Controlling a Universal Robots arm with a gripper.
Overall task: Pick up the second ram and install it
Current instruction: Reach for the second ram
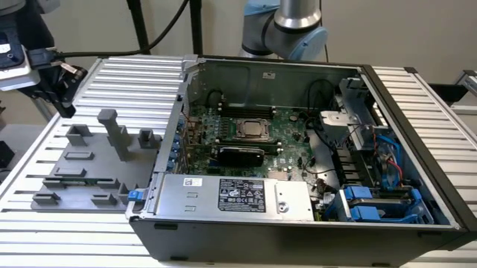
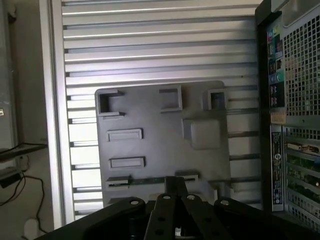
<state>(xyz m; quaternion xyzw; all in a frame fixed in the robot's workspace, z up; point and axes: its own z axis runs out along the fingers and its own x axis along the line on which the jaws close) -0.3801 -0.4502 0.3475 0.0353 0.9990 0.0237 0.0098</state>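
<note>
The second ram (image 2: pixel 150 180) is a thin green stick lying on edge between two holders of a grey fixture plate (image 2: pixel 160 145). In the exterior view the ram (image 1: pixel 84 180) sits near the front of the fixture (image 1: pixel 89 162), left of the open computer case. My gripper (image 1: pixel 67 109) hangs over the table beyond the fixture's far left corner, well clear of the ram. In the wrist view the gripper (image 2: pixel 175 182) has its black fingers drawn together with nothing between them, and its tip points toward the ram's slot.
The open computer case (image 1: pixel 417 139) fills the exterior view's right, with the green motherboard (image 1: pixel 287 131), square silver CPU (image 1: pixel 253 129) and a long black card (image 1: pixel 242 152). A tall grey post rises from the fixture. Ribbed aluminium table (image 1: pixel 134 78) surrounds everything.
</note>
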